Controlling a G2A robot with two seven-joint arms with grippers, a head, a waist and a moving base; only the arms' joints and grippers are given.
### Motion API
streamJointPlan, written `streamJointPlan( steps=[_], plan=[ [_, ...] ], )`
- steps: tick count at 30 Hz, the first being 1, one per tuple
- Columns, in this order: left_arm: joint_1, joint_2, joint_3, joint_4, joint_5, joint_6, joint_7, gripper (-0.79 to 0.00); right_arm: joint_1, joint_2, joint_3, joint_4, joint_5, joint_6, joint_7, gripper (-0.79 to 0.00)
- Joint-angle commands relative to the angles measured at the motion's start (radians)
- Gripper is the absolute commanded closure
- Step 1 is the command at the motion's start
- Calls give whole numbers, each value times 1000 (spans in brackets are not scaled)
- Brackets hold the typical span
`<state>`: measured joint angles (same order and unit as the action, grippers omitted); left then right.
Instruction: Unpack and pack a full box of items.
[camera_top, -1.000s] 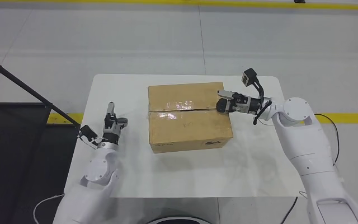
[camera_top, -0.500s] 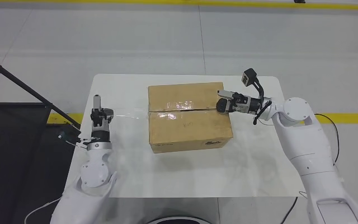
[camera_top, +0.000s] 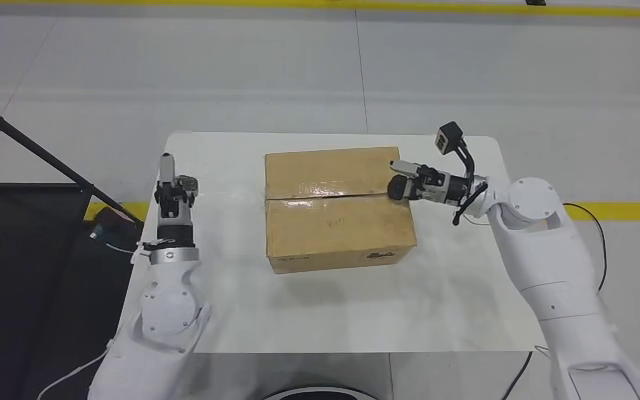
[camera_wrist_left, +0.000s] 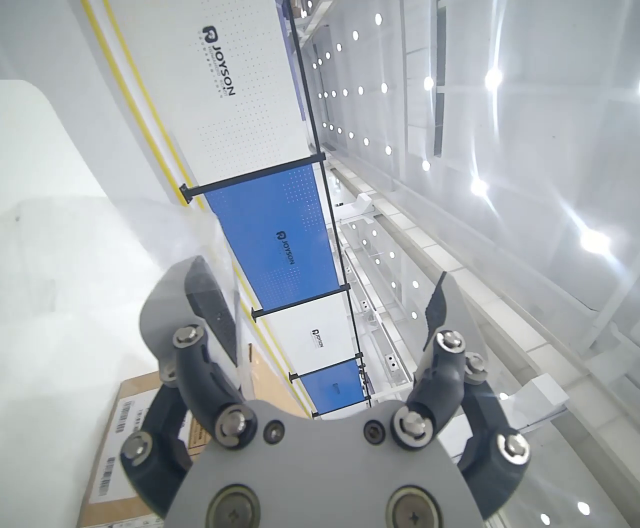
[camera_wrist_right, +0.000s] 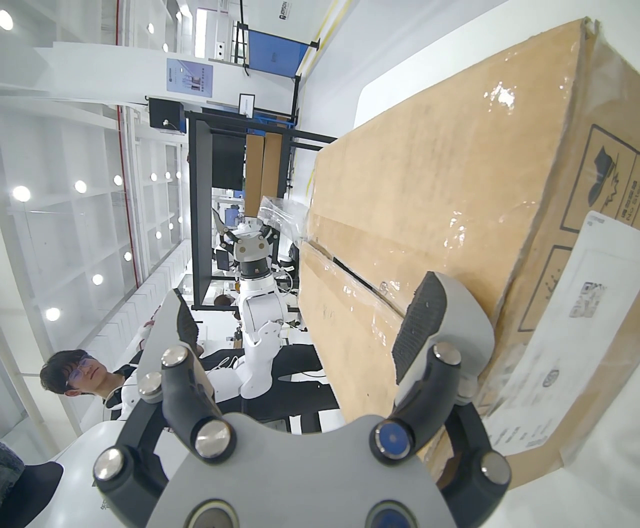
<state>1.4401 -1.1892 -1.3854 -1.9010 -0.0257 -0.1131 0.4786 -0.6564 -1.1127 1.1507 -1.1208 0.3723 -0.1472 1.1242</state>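
Note:
A brown cardboard box (camera_top: 338, 225) lies shut in the middle of the white table (camera_top: 330, 310), with a seam (camera_top: 330, 198) running across its top. My right gripper (camera_top: 396, 180) is open at the box's right end, one pad (camera_wrist_right: 420, 320) resting on the top by the seam (camera_wrist_right: 350, 272). Near the table's left edge my left gripper (camera_top: 177, 175) is open and pointing up. A strip of clear tape (camera_wrist_left: 200, 235) clings to one of its fingers (camera_wrist_left: 210, 300) and trails towards the box (camera_wrist_left: 145, 400). The right wrist view has the left gripper (camera_wrist_right: 248, 240) far off, with the tape (camera_wrist_right: 277, 210) beside it.
A black stand (camera_top: 60, 165) and dark floor mat (camera_top: 50, 280) lie just off the table's left side. Bare tabletop surrounds the box, widest at the left. A yellow floor line (camera_top: 600, 210) passes behind the right arm.
My left gripper has risen near the table's left edge, drawing the clear tape strip with it. The right gripper and the box have stayed in place.

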Motion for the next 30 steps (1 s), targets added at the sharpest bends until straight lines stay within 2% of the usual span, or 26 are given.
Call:
streamJointPlan(
  steps=[1, 12, 30],
  plan=[
    [-9, -3, 9, -17, 38, 7, -4, -785, -1, 1, 3, -6, -4, 5, -5, -785],
    [-95, -24, 94, -60, 200, 59, -49, -785, -8, 5, 12, -18, -4, 8, -13, -785],
    [-208, -65, 238, -52, 264, 87, -166, -785, -61, 24, 65, -57, 4, -4, -13, -785]
  ],
)
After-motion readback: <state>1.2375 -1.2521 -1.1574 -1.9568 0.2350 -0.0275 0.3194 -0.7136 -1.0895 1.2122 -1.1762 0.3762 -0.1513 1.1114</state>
